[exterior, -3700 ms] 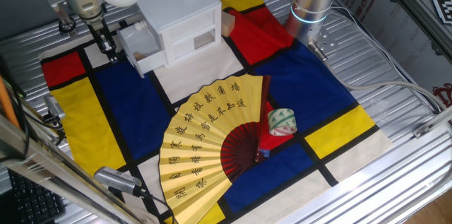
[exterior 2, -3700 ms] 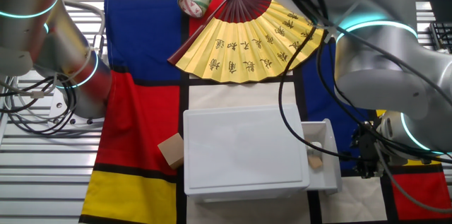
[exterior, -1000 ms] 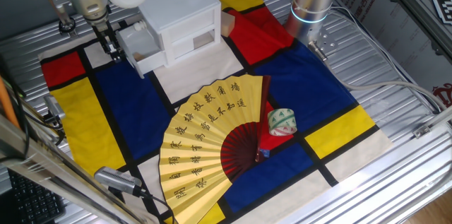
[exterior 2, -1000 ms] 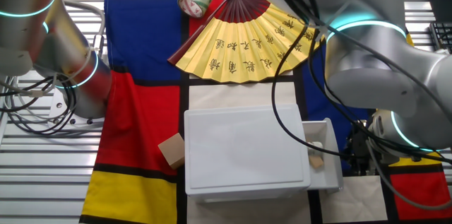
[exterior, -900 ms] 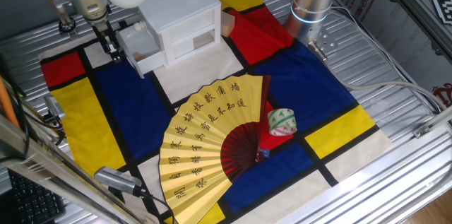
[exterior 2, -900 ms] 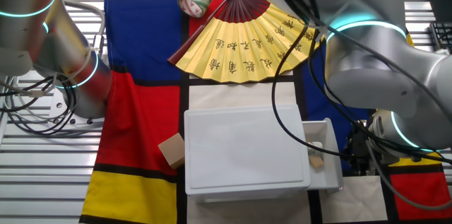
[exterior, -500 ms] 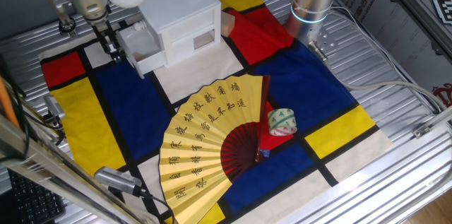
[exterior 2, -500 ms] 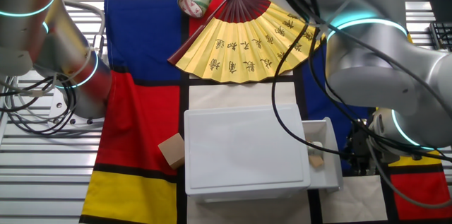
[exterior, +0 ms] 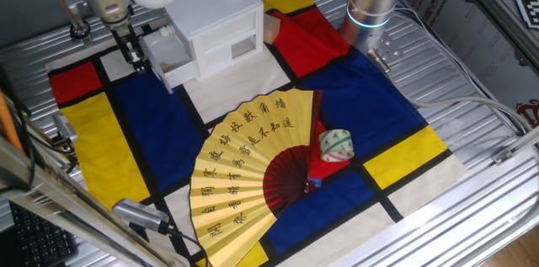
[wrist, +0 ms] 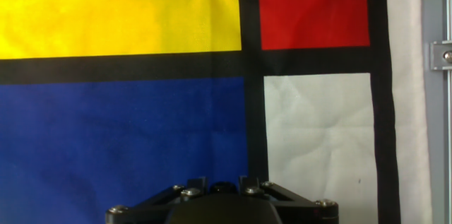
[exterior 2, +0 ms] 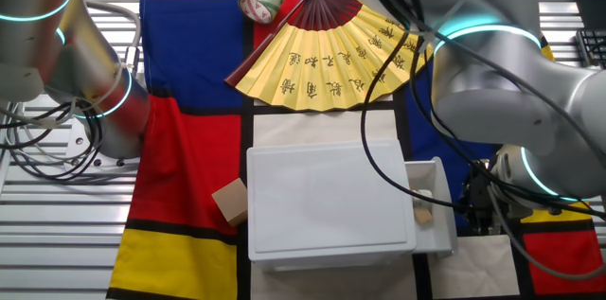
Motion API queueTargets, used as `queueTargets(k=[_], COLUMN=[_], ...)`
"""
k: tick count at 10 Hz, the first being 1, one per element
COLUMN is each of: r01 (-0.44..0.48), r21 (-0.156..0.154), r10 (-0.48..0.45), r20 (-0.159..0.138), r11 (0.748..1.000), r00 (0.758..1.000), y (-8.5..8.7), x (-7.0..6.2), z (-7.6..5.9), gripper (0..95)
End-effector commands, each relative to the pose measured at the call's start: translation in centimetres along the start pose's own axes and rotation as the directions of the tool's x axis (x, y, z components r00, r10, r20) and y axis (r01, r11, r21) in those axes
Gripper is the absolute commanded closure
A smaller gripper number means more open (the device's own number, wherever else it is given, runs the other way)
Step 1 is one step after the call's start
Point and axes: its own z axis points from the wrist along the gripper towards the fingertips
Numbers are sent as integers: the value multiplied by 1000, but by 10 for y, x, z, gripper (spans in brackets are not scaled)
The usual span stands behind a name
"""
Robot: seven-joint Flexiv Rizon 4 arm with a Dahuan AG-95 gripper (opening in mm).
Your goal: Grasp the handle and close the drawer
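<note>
Pincer [exterior: 134, 55] sits low at the outer face of the drawer [exterior: 168, 58], right against the front panel where the handle ought to be. From one fixed view its dark fingers hang straight down beside that panel; from the other fixed view the pincer [exterior 2: 478, 207] is a dark cluster just beside the drawer's [exterior 2: 431, 207] end wall, half buried under the big grey arm links. How wide the fingers stand, and whether they have the handle between them, I cannot tell: the handle is too small and white-on-white to pick out in either fixed view, and the hand view shows only the dark base of the hand over the coloured cloth [wrist: 141, 125], with no fingertips and no drawer in it.

The drawer is pulled out of the white cabinet [exterior: 212, 16], its open top showing a small tan object [exterior 2: 422, 213] inside. It belongs to the cabinet's lower level; the other drawer front above looks shut.

My reading is that the work is at the grasping step, with closing not yet begun. Next would be to confirm the fingers are set on the handle, then push straight along the drawer's slide line toward the cabinet, keeping the push level so the light cabinet does not skid on the table [exterior: 472, 73] or the drawer jam askew.
</note>
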Motion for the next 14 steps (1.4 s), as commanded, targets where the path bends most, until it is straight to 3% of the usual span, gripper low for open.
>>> queueTargets(k=[1,14], r01=[0,4], r21=[1,1], r10=[0,-4], r20=[-1,-4], r11=[1000,1000], r00=[1000,1000], y=[0,0], x=[3,14], z=[0,-1], gripper=[950,950])
